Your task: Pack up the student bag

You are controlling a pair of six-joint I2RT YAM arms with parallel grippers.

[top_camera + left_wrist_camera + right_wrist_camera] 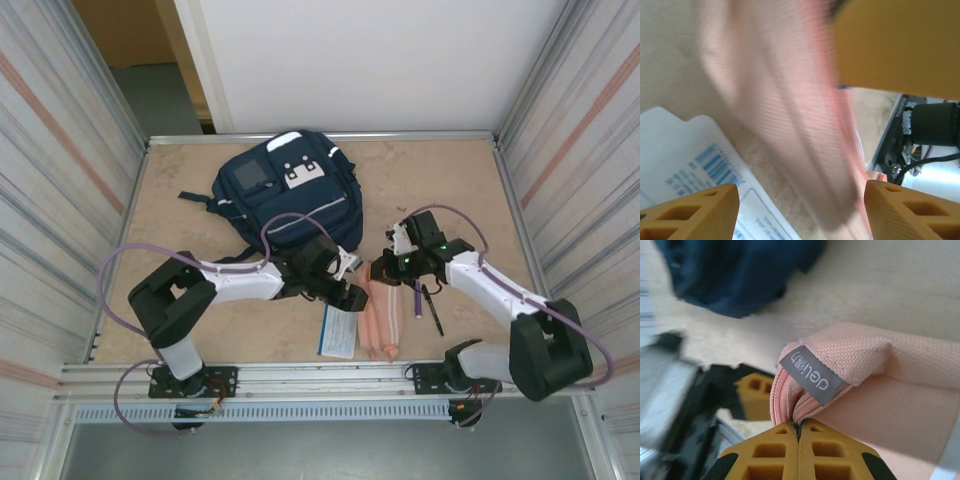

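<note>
Two claws: both by the pink pouch (383,312).
Right claw (799,427): clamped on the pouch's far end.
Left claw (801,194): open, empty.
Student bag (282,195): on the bench (450,190), up-left of the pouch; Left claw nearer.

Bright even light, soft shadows; left wrist: pink pouch (790,125) motion-blurred.

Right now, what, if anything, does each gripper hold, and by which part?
The right gripper pinches the pink pouch at its zipper end, beside the grey label. The left gripper is open, holding nothing.
</note>
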